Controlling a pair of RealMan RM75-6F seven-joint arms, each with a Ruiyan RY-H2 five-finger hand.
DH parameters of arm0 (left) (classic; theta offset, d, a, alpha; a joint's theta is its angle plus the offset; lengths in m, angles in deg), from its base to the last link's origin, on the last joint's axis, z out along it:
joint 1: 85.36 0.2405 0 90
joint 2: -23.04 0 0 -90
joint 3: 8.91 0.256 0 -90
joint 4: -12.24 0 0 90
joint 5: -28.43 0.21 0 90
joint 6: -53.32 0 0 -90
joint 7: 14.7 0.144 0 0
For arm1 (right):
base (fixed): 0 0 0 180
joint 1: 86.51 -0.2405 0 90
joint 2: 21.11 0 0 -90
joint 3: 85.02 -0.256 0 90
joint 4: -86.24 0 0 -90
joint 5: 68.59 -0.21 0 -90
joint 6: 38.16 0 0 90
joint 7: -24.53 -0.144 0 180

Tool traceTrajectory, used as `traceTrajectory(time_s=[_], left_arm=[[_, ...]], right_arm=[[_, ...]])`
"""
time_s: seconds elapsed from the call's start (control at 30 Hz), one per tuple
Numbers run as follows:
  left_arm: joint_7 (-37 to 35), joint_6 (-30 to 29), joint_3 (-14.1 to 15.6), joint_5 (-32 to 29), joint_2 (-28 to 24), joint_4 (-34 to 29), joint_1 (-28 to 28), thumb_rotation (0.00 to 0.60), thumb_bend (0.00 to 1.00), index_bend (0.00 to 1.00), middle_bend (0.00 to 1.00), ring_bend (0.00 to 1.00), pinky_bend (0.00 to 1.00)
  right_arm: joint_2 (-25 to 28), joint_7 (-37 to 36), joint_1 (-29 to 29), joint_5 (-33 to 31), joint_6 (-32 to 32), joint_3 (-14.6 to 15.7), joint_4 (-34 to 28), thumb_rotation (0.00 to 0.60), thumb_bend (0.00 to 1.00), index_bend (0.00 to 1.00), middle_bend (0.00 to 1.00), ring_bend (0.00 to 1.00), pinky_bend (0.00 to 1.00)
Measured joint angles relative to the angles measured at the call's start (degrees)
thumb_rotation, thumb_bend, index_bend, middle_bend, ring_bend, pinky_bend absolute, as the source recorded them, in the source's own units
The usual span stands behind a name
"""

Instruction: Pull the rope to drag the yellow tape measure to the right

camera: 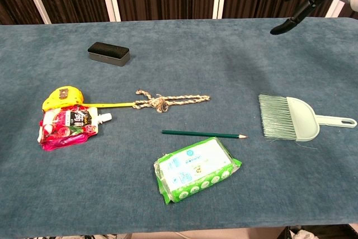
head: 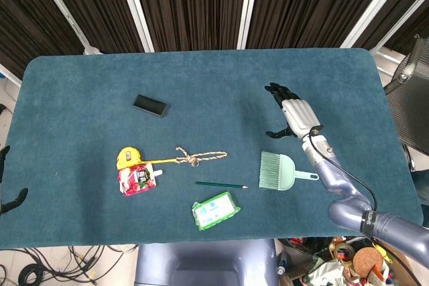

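From the head view, the right hand hovers spread and empty, well right of the rope tied to the tape measure at table-left; from the chest view, reaching for the rope's loose right end comes next.

Rope lies right of tape measure, left of brush.

No legible text on any object.
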Motion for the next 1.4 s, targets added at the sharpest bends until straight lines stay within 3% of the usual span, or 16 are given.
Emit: traceTrajectory(time_s=[1.07,1.4], left_arm=[[0.1,0.0,0.1,0.0,0.0,-0.3,0.0,0.600,0.25,0.04,0.00,0.00,0.00],[0.5,0.1,0.2,-0.1,0.0,-0.4,0.0,0.600,0.25,0.04,0.00,0.00,0.00]], right_arm=[[0.3,2.4,-1.2,-2.4,-3.1,3.1,-1.9,0.600,0.06,0.00,0.00,0.00,0.14],[-0.1,5.8,-1.5,-3.1,-2.5,5.7,-3.2,0.600,0.05,0.07,0.00,0.00,0.14]])
